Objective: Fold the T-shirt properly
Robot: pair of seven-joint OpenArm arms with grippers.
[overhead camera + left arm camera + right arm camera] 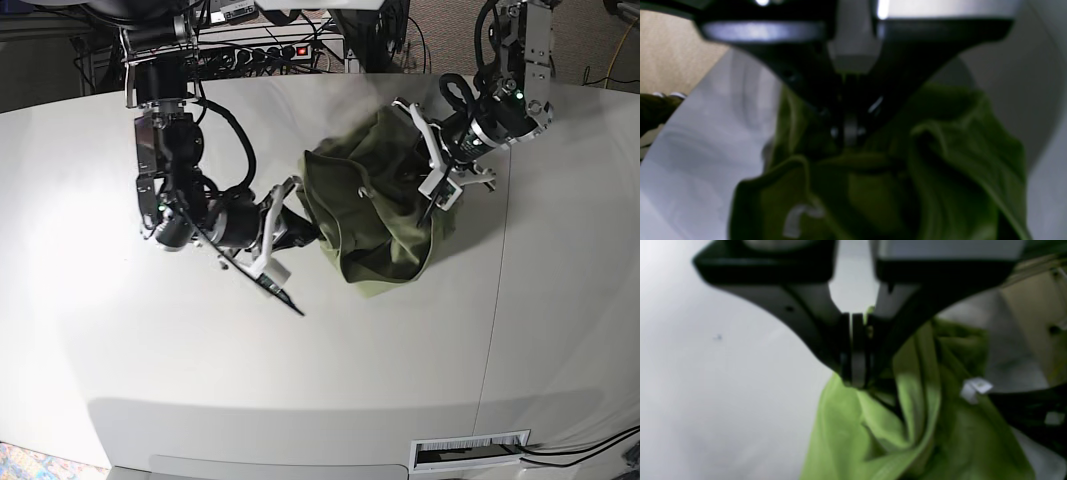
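Note:
The T-shirt lies bunched in a wrinkled green heap on the middle of the white table. My left gripper, on the right in the base view, is shut on the heap's right edge. In the left wrist view the left gripper pinches folds of the T-shirt. My right gripper reaches in from the left and is shut on the cloth's left edge. In the right wrist view the right gripper has the T-shirt caught between its jaws, and a white label shows beside it.
A power strip and cables sit behind the table's far edge. A seam runs down the tabletop on the right. A slotted vent lies at the front edge.

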